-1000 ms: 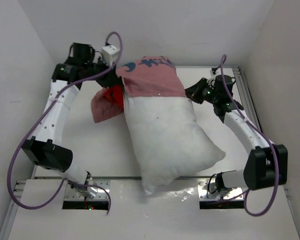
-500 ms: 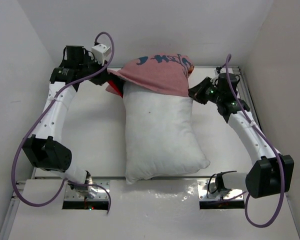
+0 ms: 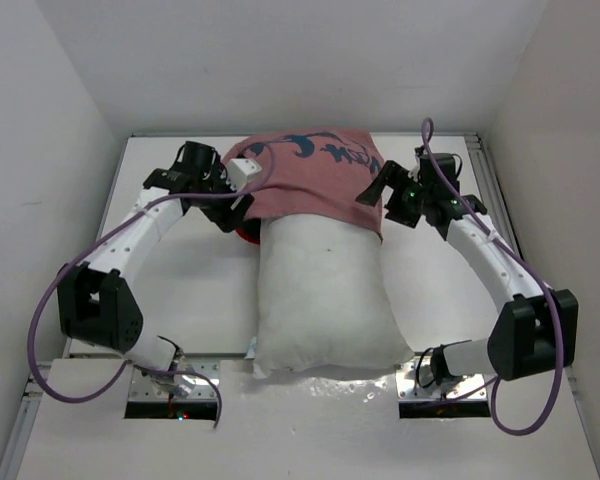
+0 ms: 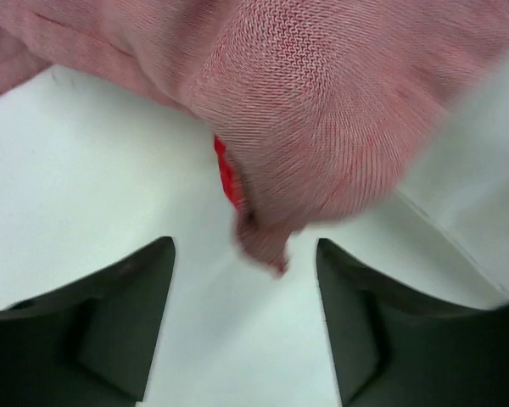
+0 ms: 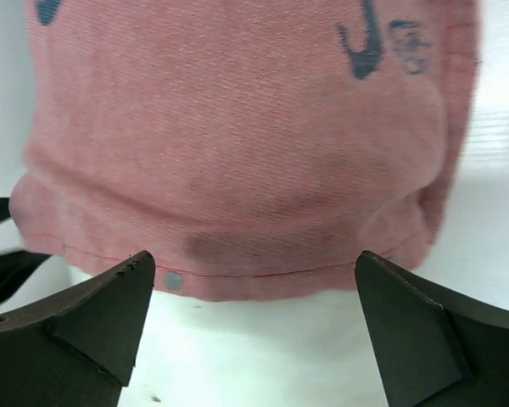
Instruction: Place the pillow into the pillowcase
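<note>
The white pillow (image 3: 320,300) lies lengthwise down the middle of the table. Its far end sits inside the pillowcase (image 3: 310,172), which shows its pinkish inside with dark print. At the case's left corner my left gripper (image 3: 242,206) is open. In the left wrist view a loose corner of the pillowcase (image 4: 322,110) hangs between the spread fingers (image 4: 127,314) of that gripper (image 4: 246,254), touching neither. My right gripper (image 3: 376,190) is open at the case's right edge. In the right wrist view this gripper (image 5: 254,267) faces the pillowcase (image 5: 237,127) hem over the pillow (image 5: 263,356), gripping nothing.
White walls close in the white table (image 3: 180,290) on the left, back and right. A metal rail (image 3: 492,185) runs along the right edge. Purple cables (image 3: 50,300) loop off both arms. A bit of bright red fabric (image 3: 248,232) shows under the case's left corner.
Both grippers have opened and let go of the pillowcase. Both arms have come down and nearer. The pillow has straightened and now lies flat, with the case over its far end.
</note>
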Robot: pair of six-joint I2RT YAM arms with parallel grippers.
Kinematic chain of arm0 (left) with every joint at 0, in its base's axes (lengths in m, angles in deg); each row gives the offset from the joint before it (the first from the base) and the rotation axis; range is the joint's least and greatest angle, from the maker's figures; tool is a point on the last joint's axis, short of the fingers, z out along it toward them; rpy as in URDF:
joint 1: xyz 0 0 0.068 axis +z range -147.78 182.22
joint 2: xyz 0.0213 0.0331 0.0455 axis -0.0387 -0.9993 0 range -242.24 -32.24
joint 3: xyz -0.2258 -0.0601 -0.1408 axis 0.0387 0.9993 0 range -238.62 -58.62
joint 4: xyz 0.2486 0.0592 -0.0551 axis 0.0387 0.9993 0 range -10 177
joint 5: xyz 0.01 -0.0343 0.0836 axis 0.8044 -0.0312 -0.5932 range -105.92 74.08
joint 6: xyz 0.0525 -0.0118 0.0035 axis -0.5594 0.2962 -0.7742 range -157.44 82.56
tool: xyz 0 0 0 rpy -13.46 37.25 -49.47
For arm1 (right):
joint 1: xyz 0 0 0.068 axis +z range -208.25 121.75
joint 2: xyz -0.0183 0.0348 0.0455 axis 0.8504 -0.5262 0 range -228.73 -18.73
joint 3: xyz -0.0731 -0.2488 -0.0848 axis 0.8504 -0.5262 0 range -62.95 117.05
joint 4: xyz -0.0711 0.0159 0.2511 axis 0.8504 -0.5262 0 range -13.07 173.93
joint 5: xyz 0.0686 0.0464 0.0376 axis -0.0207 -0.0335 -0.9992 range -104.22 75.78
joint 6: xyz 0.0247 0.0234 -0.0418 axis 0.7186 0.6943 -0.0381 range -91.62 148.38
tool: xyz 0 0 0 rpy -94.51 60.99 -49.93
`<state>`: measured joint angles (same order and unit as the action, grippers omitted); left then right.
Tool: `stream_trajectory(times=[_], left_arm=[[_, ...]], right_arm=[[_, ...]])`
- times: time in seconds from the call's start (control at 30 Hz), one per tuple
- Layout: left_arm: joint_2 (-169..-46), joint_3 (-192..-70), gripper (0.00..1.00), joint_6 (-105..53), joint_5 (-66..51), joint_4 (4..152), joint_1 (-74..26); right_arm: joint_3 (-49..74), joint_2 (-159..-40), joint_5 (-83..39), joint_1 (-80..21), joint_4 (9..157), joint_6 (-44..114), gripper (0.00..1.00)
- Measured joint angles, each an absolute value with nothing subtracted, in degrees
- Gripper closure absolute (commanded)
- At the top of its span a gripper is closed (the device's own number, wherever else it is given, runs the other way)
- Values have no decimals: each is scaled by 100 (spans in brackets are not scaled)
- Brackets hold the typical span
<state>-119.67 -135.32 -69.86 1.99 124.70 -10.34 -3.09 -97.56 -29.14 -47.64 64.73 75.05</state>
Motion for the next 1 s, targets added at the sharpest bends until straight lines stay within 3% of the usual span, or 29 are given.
stream_trajectory(times=[0.13, 0.5, 0.7, 0.73, 0.83, 0.87, 0.9, 1.0], left_arm=[[-11602, -13430, 17, -7382, 129, 12825, -1224], [-12120, -14713, 15, -7397, -446, 12429, -3137], [-12962, -14715, 17, -7113, -1082, 11622, -3414], [-13089, -14715, 20, -7074, -1143, 11546, -3419], [-13296, -14658, 51, -6995, -1270, 11402, -3443], [-13307, -14621, 84, -6984, -1305, 11367, -3464], [-13307, -14595, 100, -6962, -1340, 11340, -3495], [-13294, -14595, 100, -6931, -1366, 11273, -3543]], right_arm=[[-309, -9599, -2829, -4862, 6233, 7040, 2], [-580, -9137, -2001, -3339, 5872, 6445, 1], [-1457, -9072, -1695, -2808, 6454, 6887, 1], [-1590, -9078, -1692, -2770, 6620, 6979, 1], [-1843, -9129, -1703, -2729, 7118, 7241, 3], [-1922, -9153, -1734, -2722, 7330, 7352, 6], [-2018, -9236, -1784, -2698, 7566, 7477, 22], [-2292, -9411, -2040, -2749, 8185, 7807, 64]])
